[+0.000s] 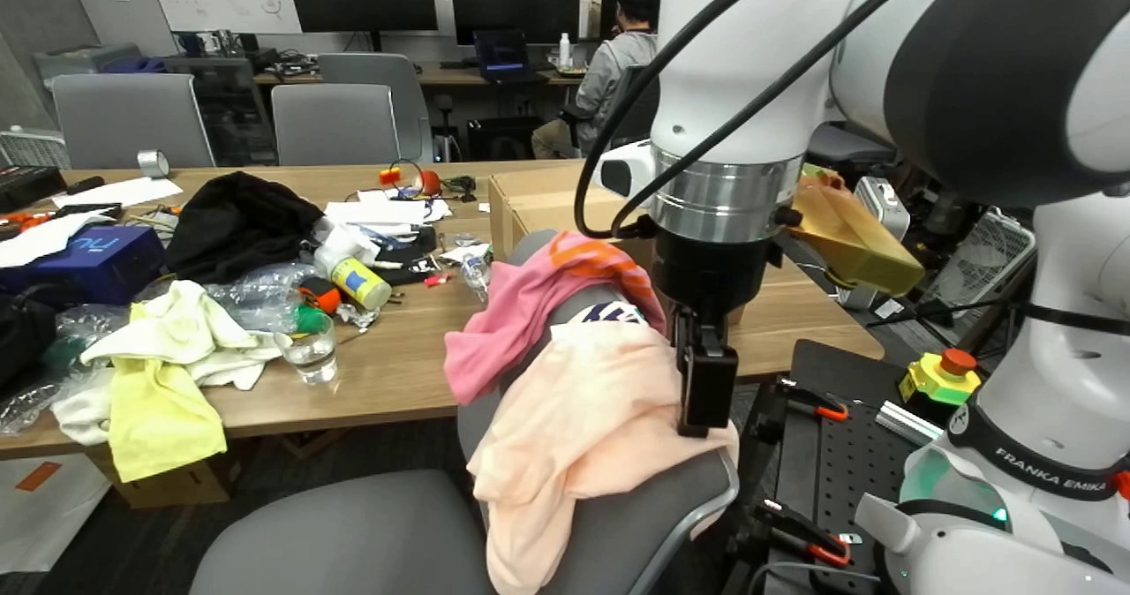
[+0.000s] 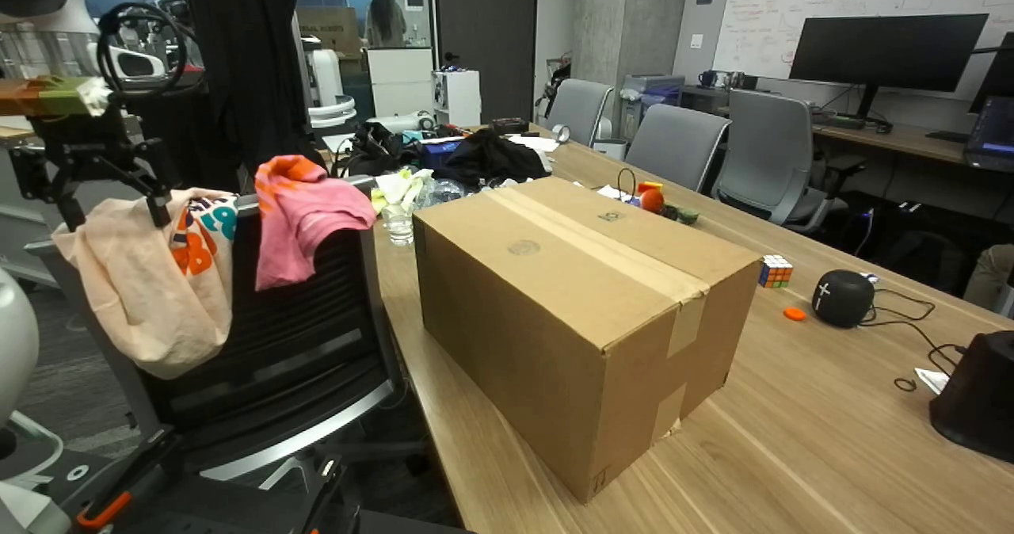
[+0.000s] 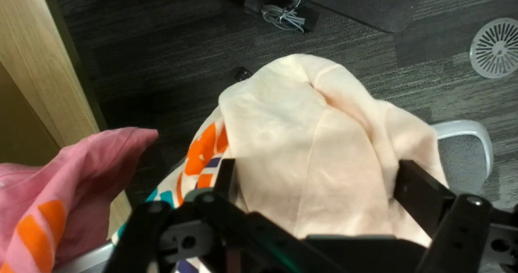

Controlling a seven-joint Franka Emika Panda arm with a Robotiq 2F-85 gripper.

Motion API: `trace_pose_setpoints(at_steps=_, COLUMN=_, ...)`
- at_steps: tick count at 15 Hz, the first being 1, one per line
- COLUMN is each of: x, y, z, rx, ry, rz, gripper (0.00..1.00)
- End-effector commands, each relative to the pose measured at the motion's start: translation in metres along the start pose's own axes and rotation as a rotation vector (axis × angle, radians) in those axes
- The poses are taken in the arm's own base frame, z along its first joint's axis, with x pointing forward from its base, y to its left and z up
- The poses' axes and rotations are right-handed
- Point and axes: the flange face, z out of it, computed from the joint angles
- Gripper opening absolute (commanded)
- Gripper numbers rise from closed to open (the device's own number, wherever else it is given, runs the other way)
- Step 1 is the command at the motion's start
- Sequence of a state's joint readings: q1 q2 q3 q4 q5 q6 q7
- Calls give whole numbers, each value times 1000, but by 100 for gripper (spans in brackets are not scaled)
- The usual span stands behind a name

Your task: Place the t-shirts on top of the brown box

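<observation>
A peach t-shirt with a coloured print [image 1: 583, 401] is draped over the backrest of a grey chair [image 1: 353, 533]. It also shows in an exterior view [image 2: 150, 304] and in the wrist view [image 3: 299, 115]. A pink t-shirt with orange marks [image 1: 512, 312] hangs beside it on the same backrest [image 2: 309, 217]; part shows in the wrist view [image 3: 89, 155]. The closed brown box [image 2: 507, 304] stands on the table, partly hidden behind the arm in an exterior view [image 1: 538, 202]. My gripper [image 3: 317, 165] is open, its fingers spread at the peach shirt [image 2: 116, 215]; whether they touch it is unclear.
The wooden table [image 1: 388, 396] carries a glass of water [image 1: 313, 357], yellow and white cloths [image 1: 168, 410], a black cloth [image 1: 243, 224] and clutter. A Rubik's cube [image 2: 775, 271] and black speaker [image 2: 843, 299] stand beyond the box. An emergency stop [image 1: 945, 379] sits near the robot base.
</observation>
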State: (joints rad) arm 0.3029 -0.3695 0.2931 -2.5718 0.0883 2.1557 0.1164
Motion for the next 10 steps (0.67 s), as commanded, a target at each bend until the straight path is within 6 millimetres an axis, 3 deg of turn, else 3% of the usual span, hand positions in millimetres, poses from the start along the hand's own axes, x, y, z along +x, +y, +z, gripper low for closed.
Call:
trace_pose_setpoints(at_steps=1, x=6, y=-3, z=0, rx=10, ry=11, rz=-1, gripper=75)
trace_pose_setpoints(at_steps=3, x=5, y=-2, z=-1, rx=9, ry=17, rz=0, gripper=71)
trace_pose_setpoints(at_steps=10, x=4, y=2, z=-16, rx=3, ry=42, rz=9, gripper=16)
